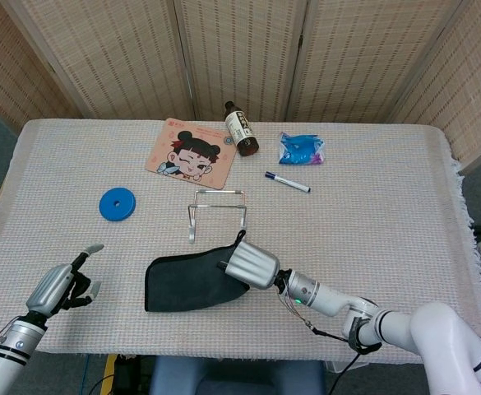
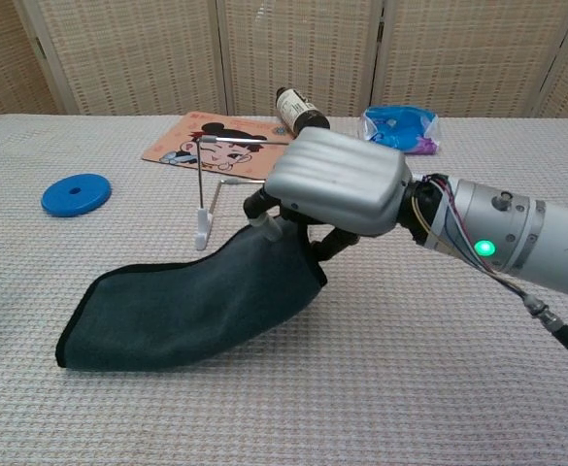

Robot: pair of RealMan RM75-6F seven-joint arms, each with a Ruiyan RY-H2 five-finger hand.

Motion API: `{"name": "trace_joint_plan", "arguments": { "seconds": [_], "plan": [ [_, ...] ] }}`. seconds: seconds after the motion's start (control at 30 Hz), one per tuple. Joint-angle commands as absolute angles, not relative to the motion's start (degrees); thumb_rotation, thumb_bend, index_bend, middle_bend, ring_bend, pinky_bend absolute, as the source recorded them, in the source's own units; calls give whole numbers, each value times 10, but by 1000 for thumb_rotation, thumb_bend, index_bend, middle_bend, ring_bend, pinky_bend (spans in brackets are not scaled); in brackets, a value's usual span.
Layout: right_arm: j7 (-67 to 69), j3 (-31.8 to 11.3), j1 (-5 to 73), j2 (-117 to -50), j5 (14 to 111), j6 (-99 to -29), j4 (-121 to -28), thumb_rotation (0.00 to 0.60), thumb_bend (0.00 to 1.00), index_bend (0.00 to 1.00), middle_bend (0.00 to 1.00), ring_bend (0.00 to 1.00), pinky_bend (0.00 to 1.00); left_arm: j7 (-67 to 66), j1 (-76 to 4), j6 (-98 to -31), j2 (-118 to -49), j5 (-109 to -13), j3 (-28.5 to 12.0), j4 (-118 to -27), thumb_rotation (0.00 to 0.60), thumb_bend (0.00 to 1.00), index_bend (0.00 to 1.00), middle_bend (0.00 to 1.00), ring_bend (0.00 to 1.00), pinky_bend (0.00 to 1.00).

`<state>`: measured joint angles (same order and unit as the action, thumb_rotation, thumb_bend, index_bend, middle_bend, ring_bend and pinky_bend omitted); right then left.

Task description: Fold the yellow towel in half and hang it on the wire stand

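The towel (image 1: 182, 281) looks dark, almost black, not yellow, and lies folded on the table in front of the wire stand (image 1: 217, 212). My right hand (image 1: 248, 263) grips its right end and holds that end up off the table; the left end still rests on the cloth. In the chest view the towel (image 2: 186, 306) slopes up to my right hand (image 2: 337, 182), which hides the right half of the wire stand (image 2: 208, 184). My left hand (image 1: 59, 284) hovers at the near left edge, holding nothing, fingers loosely apart.
A blue disc (image 1: 117, 204) lies left of the stand. Behind the stand are a cartoon mat (image 1: 189, 157), a brown bottle (image 1: 241, 128) on its side, a blue bag (image 1: 301, 148) and a marker (image 1: 287, 182).
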<state>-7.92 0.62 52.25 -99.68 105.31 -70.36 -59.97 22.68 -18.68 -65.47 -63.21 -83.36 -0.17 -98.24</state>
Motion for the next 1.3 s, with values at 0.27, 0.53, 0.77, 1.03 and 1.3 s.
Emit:
{"name": "trace_joint_plan", "arguments": {
  "seconds": [0.27, 0.53, 0.77, 1.03, 1.3],
  "plan": [
    [-158, -63, 524, -883, 1049, -750, -782, 600, 742, 891, 985, 1000, 1000, 222, -186, -660, -623, -839, -3, -993, 600, 521, 132, 990, 839, 1000],
    [-279, -119, 514, -812, 1004, -731, -915, 600, 774, 890, 989, 1000, 1000, 223, -183, -666, -618, -848, 0, -998, 600, 522, 132, 990, 838, 1000],
    [-358, -160, 514, -809, 933, -700, -944, 600, 773, 890, 989, 1000, 1000, 231, -181, -670, -617, -857, 4, -994, 600, 522, 132, 990, 839, 1000],
    [-390, -195, 549, -857, 857, -652, -878, 600, 774, 890, 989, 1000, 1000, 244, -175, -670, -617, -858, 11, -983, 600, 522, 132, 990, 839, 1000],
    [-403, -225, 611, -924, 799, -601, -761, 600, 774, 890, 988, 1000, 1000, 250, -170, -670, -618, -855, 15, -976, 600, 522, 132, 990, 838, 1000]
  ]
}}
